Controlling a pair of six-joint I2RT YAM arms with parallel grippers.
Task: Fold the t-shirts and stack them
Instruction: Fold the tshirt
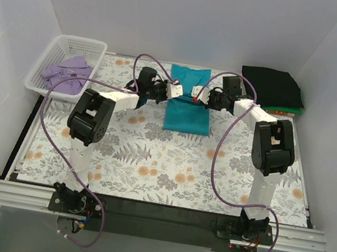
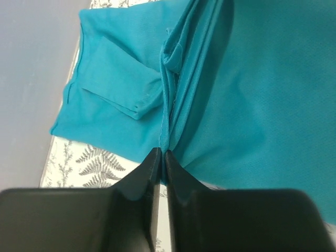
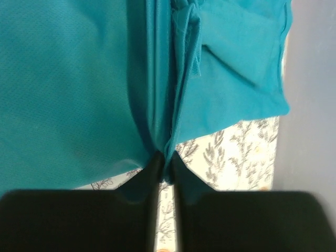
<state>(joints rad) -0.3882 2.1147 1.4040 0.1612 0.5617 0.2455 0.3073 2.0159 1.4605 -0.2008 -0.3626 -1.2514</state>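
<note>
A teal t-shirt (image 1: pixel 187 115) lies folded lengthwise at the table's back middle. Both grippers meet over its middle. My left gripper (image 1: pixel 176 92) comes in from the left and my right gripper (image 1: pixel 195 94) from the right. In the left wrist view my left gripper (image 2: pixel 161 153) is opening on a bunched fold of the teal t-shirt (image 2: pixel 262 94), its folded sleeve lying beyond. In the right wrist view my right gripper (image 3: pixel 167 157) is opening at the opposite edge of the teal t-shirt (image 3: pixel 68 89). A lavender t-shirt (image 1: pixel 66 71) lies in the basket. A folded black t-shirt (image 1: pixel 272 87) tops a stack at the back right.
The white lattice basket (image 1: pixel 79 40) stands at the back left corner. Green and orange-red edges (image 1: pixel 287 111) show beneath the black shirt. The floral table cloth (image 1: pixel 168 165) covers the table, with white walls on three sides.
</note>
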